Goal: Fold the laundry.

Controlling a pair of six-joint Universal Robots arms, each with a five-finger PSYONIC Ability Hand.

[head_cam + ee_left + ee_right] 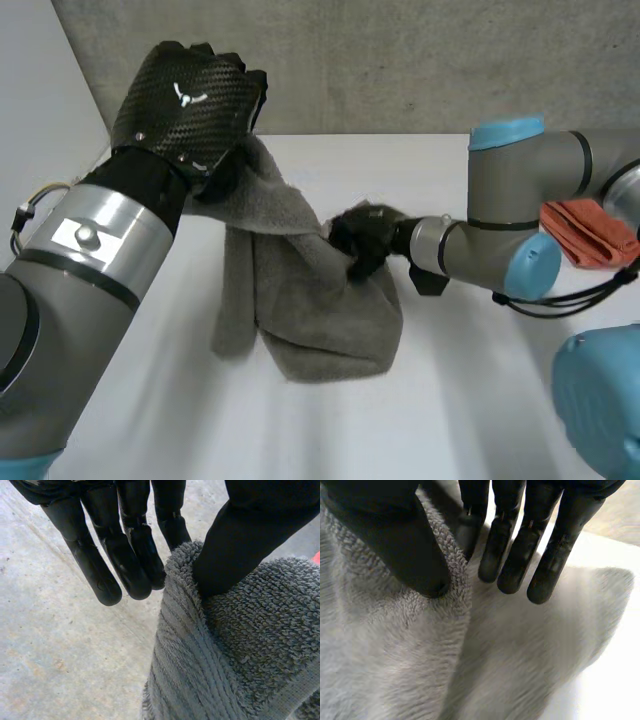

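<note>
A grey towel (300, 300) hangs from both hands, and its lower end rests on the white table (200, 420). My left hand (185, 100) is raised at the back left. In the left wrist view the thumb (240, 540) pinches the towel's edge (240, 655) against a finger, while the other fingers (95, 575) stay straight. My right hand (365, 240) is lower, at the towel's right edge near the middle of the table. There the thumb (405, 545) pins the towel's hem (395, 655) against the nearest finger (467, 530).
An orange-red cloth (590, 232) lies at the table's right side, behind my right arm (510, 200). A concrete wall (400, 60) runs along the table's far edge.
</note>
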